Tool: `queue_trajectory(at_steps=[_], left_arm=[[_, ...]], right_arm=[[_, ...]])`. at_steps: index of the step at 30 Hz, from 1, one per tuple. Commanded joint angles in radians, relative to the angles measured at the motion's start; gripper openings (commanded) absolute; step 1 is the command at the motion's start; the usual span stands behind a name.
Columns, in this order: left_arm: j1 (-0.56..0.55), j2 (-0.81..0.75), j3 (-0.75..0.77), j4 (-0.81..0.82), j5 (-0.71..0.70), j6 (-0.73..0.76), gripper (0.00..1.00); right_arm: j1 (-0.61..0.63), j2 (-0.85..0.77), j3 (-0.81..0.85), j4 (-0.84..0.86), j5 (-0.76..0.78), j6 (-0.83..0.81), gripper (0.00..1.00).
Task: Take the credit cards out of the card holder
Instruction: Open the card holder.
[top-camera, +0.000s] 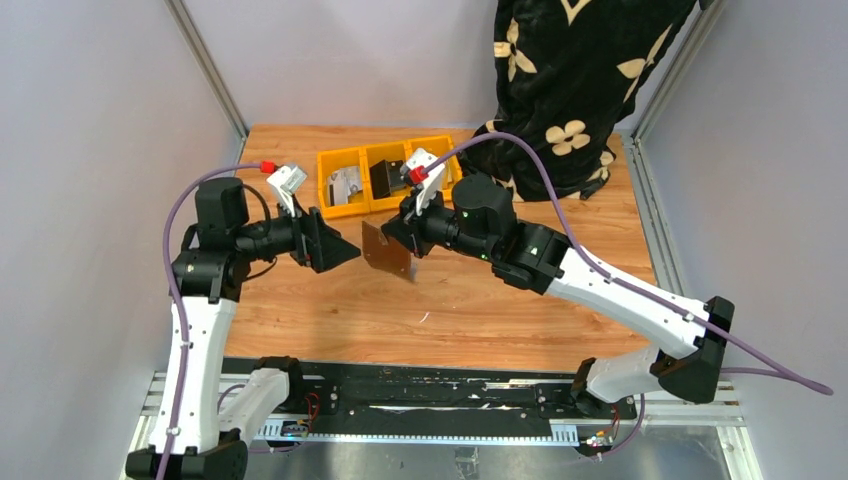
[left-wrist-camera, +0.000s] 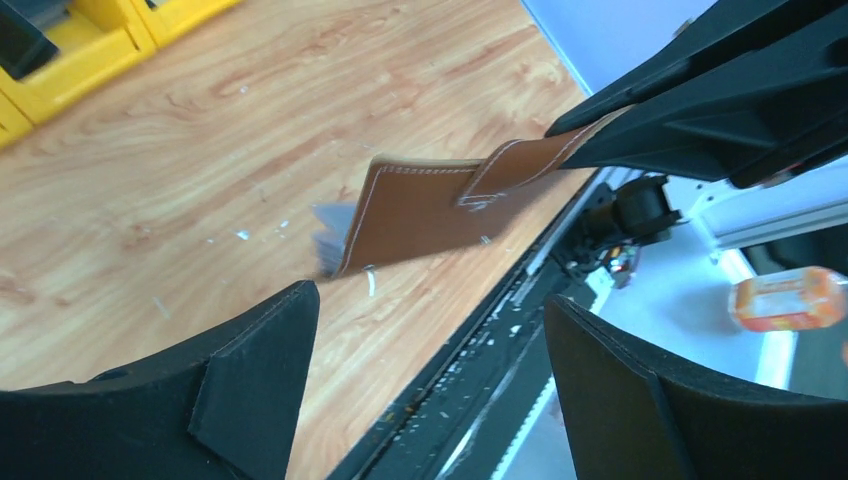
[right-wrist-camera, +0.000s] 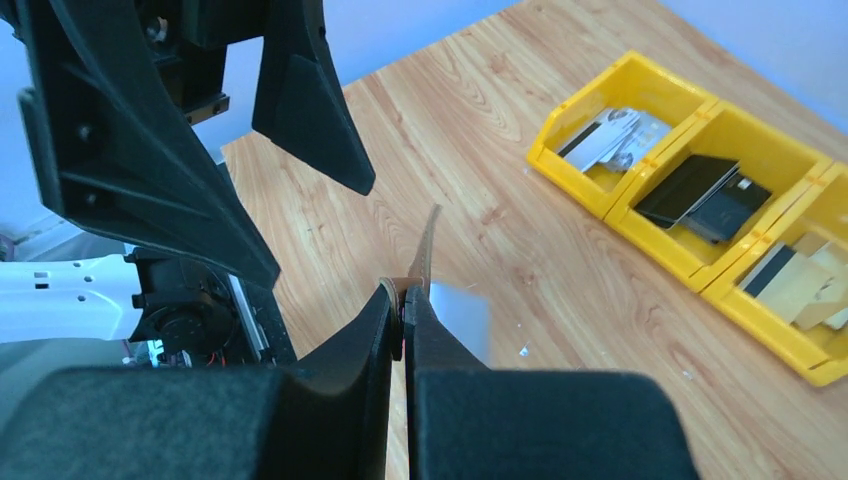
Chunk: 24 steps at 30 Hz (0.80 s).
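My right gripper is shut on the snap tab of the brown leather card holder and holds it above the table, hanging open. In the right wrist view the holder is edge-on at the gripper. A pale grey-blue sheet shows beside it; I cannot tell whether it is a sleeve or a card. In the left wrist view the holder hangs from its tab, with grey sleeves at its lower edge. My left gripper is open and empty, just left of the holder. Credit cards lie in a yellow tray: grey-white, black, tan.
The yellow three-compartment tray stands at the back of the wooden table, behind the right gripper. A black blanket with pale flowers hangs at the back right. The black rail runs along the near edge.
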Motion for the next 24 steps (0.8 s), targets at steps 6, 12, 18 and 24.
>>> queue_trajectory(at_steps=[6,12,18,24], left_arm=[[-0.005,-0.153,-0.031,0.027,-0.006,0.164,0.87],[-0.005,-0.231,-0.075,0.026,0.062,0.182,0.95],[-0.004,-0.293,-0.127,0.027,0.066,0.244,0.96],[-0.005,-0.325,-0.175,0.167,-0.112,0.164,0.85]], right_arm=[[0.199,0.105,0.263,-0.189,0.516,-0.150,0.00],[0.299,0.243,0.459,-0.286,0.731,-0.147,0.00],[0.362,0.328,0.596,-0.319,0.791,-0.204,0.00],[0.395,0.339,0.629,-0.320,0.822,-0.199,0.00]])
